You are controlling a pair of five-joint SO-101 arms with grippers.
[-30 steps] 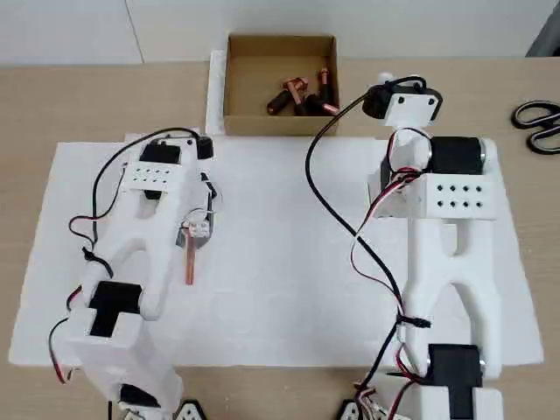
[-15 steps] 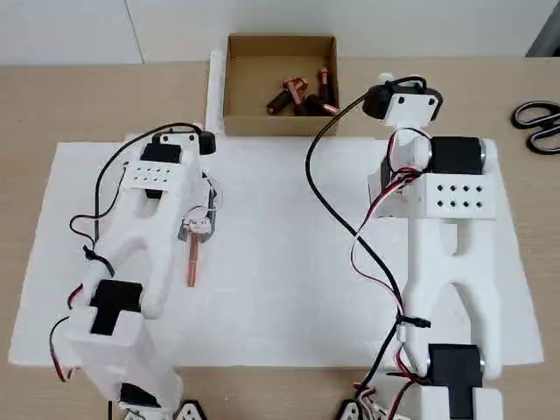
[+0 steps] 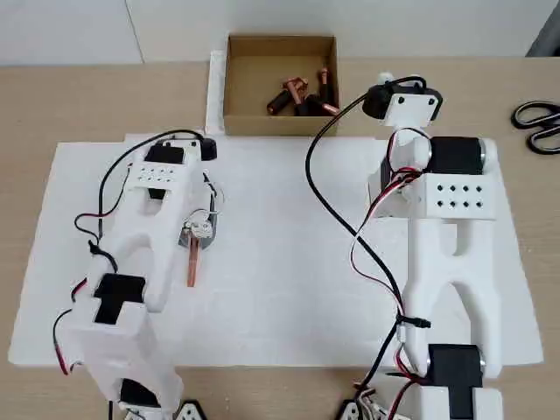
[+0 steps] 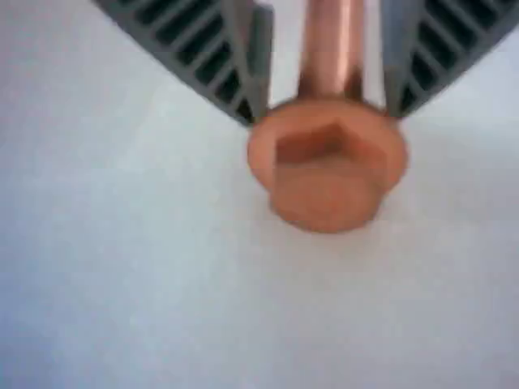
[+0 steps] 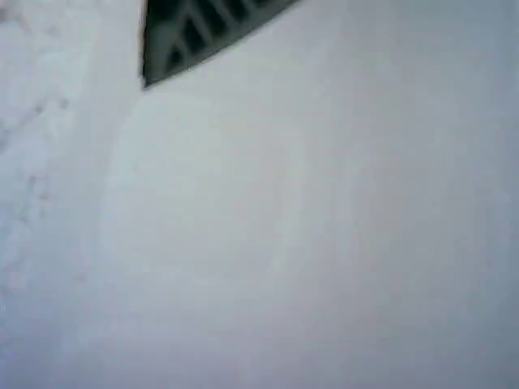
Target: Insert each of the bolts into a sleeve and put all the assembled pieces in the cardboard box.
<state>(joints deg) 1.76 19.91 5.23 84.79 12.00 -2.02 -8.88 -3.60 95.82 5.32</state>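
Moved since the earlier frames: the left arm (image 3: 144, 219) has barely shifted, and the bolt (image 3: 192, 262) with it; the right arm (image 3: 446, 201) has kept still. Item, nearest: one copper-coloured bolt, hex head with flange, over the sheet's left half. It sits in the left gripper (image 4: 323, 112), whose jaws are drawn in close on either side of the shank just behind the head, a thin line of foam showing at each side. We judge it held, though lightly. Handling, as we judge: metal, stiff, small and light, not fragile. The smooth round shank is liable to slide or twist in the jaws and to roll if set down. The best hold is where it is now, against the flange, leaving the long shank free to enter a sleeve. Item: right gripper (image 5: 207, 28), low over bare foam; how far open, we cannot tell. Room: the sheet between the two arms lies open for moving. Item, far: cardboard box (image 3: 234, 87) on the table (image 3: 52, 96), just past the sheet's far edge, with several copper pieces (image 3: 302, 96) inside. Its upright wall must be cleared from above. Item, far right: scissors (image 3: 538, 122), well apart.
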